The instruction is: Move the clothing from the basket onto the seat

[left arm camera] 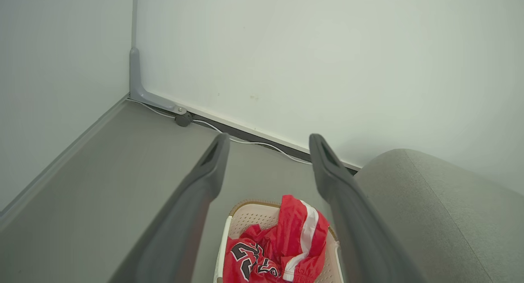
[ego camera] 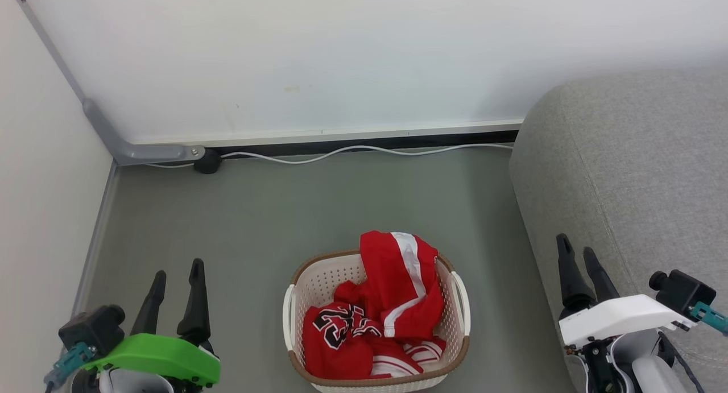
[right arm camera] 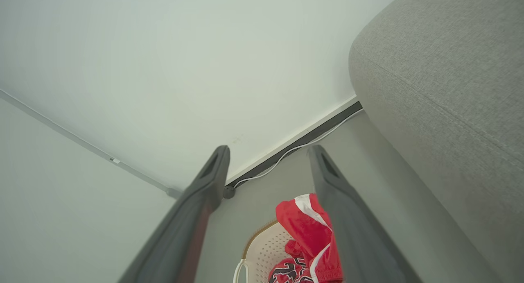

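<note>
The cream basket (ego camera: 318, 279) with a brown rim stands on the grey floor, bottom centre in the head view. Inside lies the red clothing: a white-striped garment (ego camera: 398, 285) heaped up over the rim and a jersey with black numerals (ego camera: 335, 330) lower left. The grey seat (ego camera: 631, 177) rises to the right of the basket. My left gripper (ego camera: 179, 271) hangs open to the basket's left, my right gripper (ego camera: 577, 251) open to its right, in front of the seat. Both are apart from the clothing. The left wrist view shows the basket (left arm camera: 245, 217), the clothing (left arm camera: 294, 238) and the seat (left arm camera: 430, 209). The right wrist view shows them too: basket (right arm camera: 262, 250), clothing (right arm camera: 307, 229), seat (right arm camera: 442, 70).
White walls meet in a corner at the left, with a grey bracket (ego camera: 136, 151) at the base. A white cable (ego camera: 364, 149) and a dark plug (ego camera: 207, 162) run along the back wall's foot. Grey floor (ego camera: 256, 211) lies between basket and wall.
</note>
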Motion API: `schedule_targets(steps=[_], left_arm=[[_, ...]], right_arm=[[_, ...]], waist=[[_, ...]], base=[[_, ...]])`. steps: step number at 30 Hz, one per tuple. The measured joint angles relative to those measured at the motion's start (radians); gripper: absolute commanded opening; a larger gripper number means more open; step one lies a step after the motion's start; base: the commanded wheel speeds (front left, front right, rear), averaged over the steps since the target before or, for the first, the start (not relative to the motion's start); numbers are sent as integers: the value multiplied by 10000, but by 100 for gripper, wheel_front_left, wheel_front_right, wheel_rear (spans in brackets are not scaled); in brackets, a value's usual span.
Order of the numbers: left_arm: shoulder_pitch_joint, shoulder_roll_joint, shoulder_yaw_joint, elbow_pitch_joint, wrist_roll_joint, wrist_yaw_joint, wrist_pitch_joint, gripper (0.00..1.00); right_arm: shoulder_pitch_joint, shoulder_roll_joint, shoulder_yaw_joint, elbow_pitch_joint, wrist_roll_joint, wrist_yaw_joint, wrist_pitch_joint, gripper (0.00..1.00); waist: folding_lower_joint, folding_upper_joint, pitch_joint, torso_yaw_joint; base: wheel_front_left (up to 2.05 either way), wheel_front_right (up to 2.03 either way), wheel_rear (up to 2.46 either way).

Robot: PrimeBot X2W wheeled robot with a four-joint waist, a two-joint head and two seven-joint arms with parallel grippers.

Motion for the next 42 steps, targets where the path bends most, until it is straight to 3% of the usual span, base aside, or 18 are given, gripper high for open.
schedule_targets(steps=[13, 31, 42], left_arm=[[330, 48, -205, -180, 1875, 380, -447, 100], [736, 48, -539, -301, 4142, 558, -1064, 100], [853, 38, -581, -157, 4617, 562, -1254, 100]], right_arm=[[197, -25, 447, -31, -1559, -245, -460, 100], [337, -69, 1043, -8, -3777, -523, -1074, 100], [390, -102, 1197, 109, -4366, -537, -1277, 100]], waist=[[0, 0, -33, 10], [0, 0, -68, 38], [0, 0, -77, 45]], base=[[0, 0, 0], [0, 0, 0], [0, 0, 0]])
